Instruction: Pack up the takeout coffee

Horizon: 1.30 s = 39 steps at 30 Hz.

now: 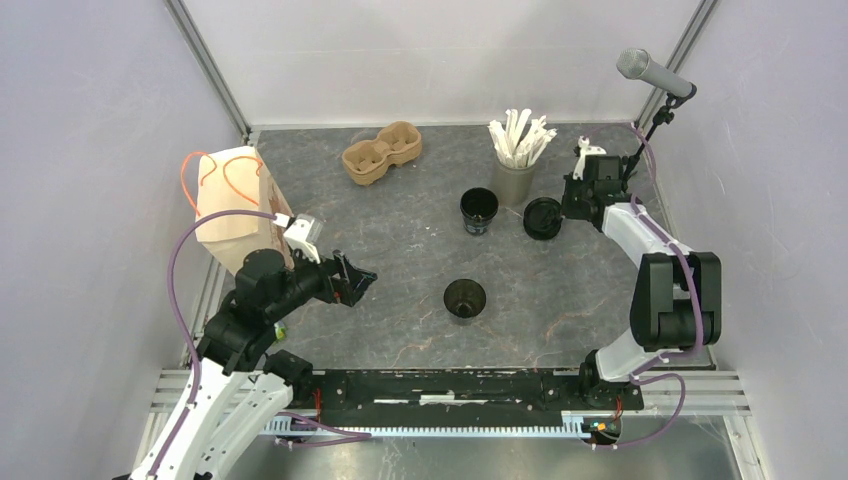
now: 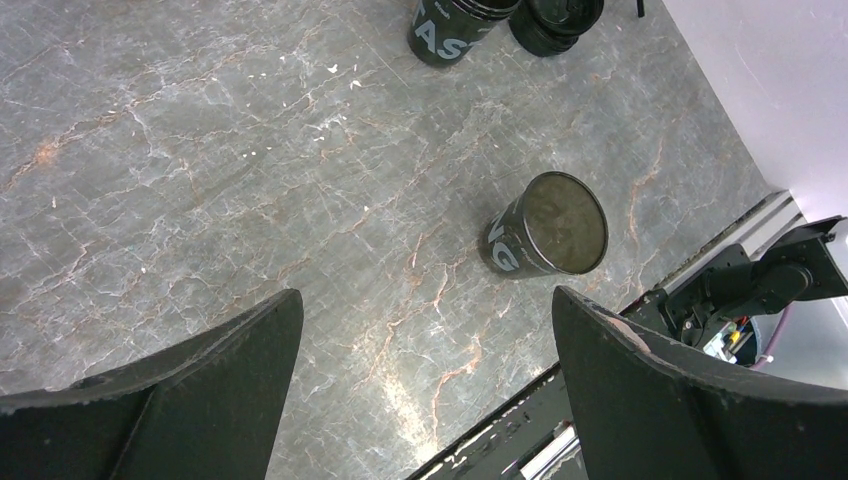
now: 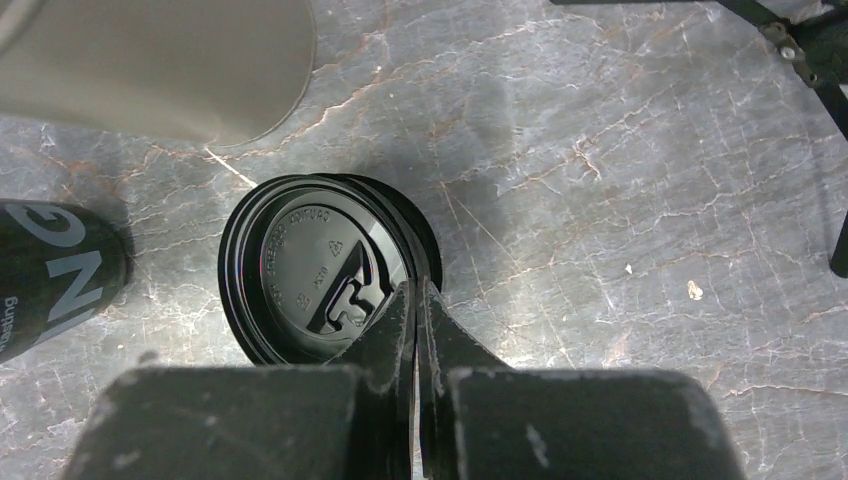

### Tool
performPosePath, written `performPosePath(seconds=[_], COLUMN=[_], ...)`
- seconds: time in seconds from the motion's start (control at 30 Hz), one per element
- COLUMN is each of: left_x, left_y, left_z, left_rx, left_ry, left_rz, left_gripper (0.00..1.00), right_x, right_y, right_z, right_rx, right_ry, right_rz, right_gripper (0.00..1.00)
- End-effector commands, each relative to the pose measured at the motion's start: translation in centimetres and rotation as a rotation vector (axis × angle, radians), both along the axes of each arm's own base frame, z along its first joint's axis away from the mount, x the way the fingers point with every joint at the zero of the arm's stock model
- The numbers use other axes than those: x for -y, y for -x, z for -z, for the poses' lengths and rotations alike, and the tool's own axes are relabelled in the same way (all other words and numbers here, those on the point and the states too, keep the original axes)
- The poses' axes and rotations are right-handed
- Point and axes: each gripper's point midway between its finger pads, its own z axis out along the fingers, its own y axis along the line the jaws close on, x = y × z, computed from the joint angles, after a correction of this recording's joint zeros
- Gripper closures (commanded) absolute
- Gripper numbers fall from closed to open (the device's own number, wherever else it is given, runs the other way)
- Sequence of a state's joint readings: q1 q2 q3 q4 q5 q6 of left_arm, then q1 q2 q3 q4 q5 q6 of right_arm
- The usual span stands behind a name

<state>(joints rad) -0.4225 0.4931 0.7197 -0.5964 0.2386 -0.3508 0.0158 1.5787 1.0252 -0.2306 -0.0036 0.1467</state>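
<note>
Table [image 1: 400, 250]: grey stone top, holds everything.
Paper bag [image 1: 238, 205]: stands at the left edge.
Left jaws [image 1: 356, 280]: wide open, holding nothing.
Right jaws [image 3: 416, 292]: shut tight at the lid's rim, maybe touching it.
Near cup [image 1: 465, 298]: black, open, mid-table.
Far cup [image 1: 479, 211]: black, open, beside the lid.
Lid [image 1: 542, 218]: flat on the table.

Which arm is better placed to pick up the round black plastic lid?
Right, probably. The right gripper is shut with its tips at the rim of the round black plastic lid. The left gripper stands open farther away, facing an open black paper cup.
</note>
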Motion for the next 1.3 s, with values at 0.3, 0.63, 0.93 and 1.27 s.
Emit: performPosePath(seconds=[0.3,0.63,0.93,1.27], left_x=[2.1,6.4,10.1,14.5], left_y=[-0.7,-4.4,-8.1,-10.4], left_z=[-0.3,-4.8,-5.0,-5.1], left_rx=[-0.067,-0.118,-0.117,-0.102], left_ry=[0.038,0.069,0.113,0.123], left_rz=[0.071,0.114,0.082,0.093], left_gripper=[0.00,0.10,0.14,0.18], right_x=[1.5,1.1,0.0,-1.4], right_y=[0.0,0.5,0.4,0.3], right_z=[-3.0,-2.5,-2.6,-2.3], right_rx=[0.111,0.147,0.175,0.168], right_ry=[-0.165,-0.308,-0.421,-0.524], right_rz=[0.023,-0.004,-0.050,-0.094], right_gripper=[1.00,1.00,1.00,1.00])
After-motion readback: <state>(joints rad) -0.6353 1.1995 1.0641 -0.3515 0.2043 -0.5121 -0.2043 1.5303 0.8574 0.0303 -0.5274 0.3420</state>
